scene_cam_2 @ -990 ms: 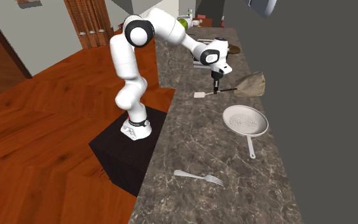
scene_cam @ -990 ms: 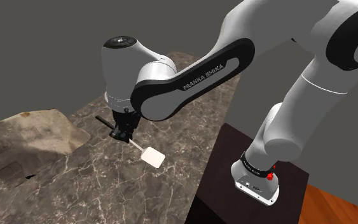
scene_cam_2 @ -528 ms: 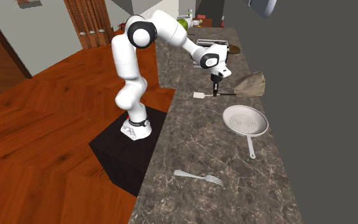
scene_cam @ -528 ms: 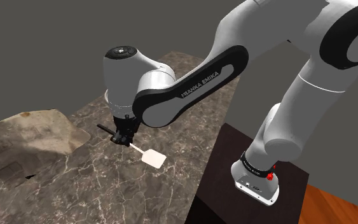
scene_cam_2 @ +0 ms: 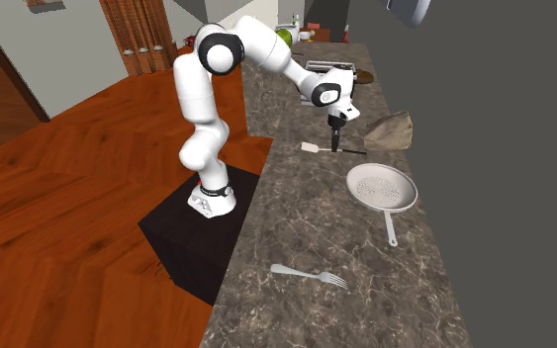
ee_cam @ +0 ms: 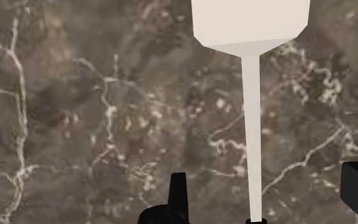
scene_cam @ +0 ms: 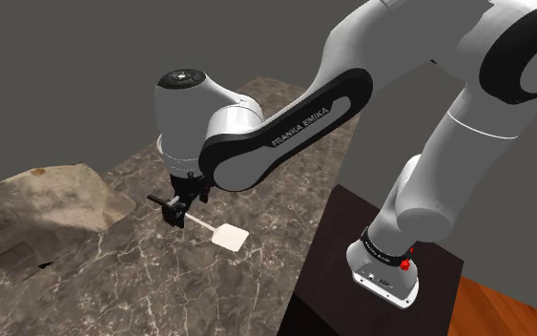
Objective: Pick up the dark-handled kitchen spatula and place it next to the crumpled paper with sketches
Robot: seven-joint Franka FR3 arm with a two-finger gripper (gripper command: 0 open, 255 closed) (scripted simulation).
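Note:
The spatula lies on the dark marble counter, its pale blade (scene_cam: 229, 236) toward the stand and its dark handle end (scene_cam: 154, 199) toward the crumpled brownish paper (scene_cam: 47, 200). My gripper (scene_cam: 176, 209) hangs low over the shaft and is open. In the wrist view the thin pale shaft (ee_cam: 252, 146) runs between the two black fingers (ee_cam: 179, 194) without touching either, and the blade (ee_cam: 250, 22) lies ahead. In the second exterior view the gripper (scene_cam_2: 335, 144) stands over the spatula (scene_cam_2: 312, 148), a short way from the paper (scene_cam_2: 393, 129) by the wall.
A white round pan (scene_cam_2: 380, 187) with a handle sits on the counter (scene_cam_2: 296, 227) beyond the spatula, and a fork (scene_cam_2: 310, 275) lies further along. The black stand (scene_cam: 352, 277) abuts the counter edge. A grey wall runs behind the paper.
The fingers, shut on the spatula shaft in the earlier frames, have spread apart. The hand came down slightly and the spatula now rests on the counter.

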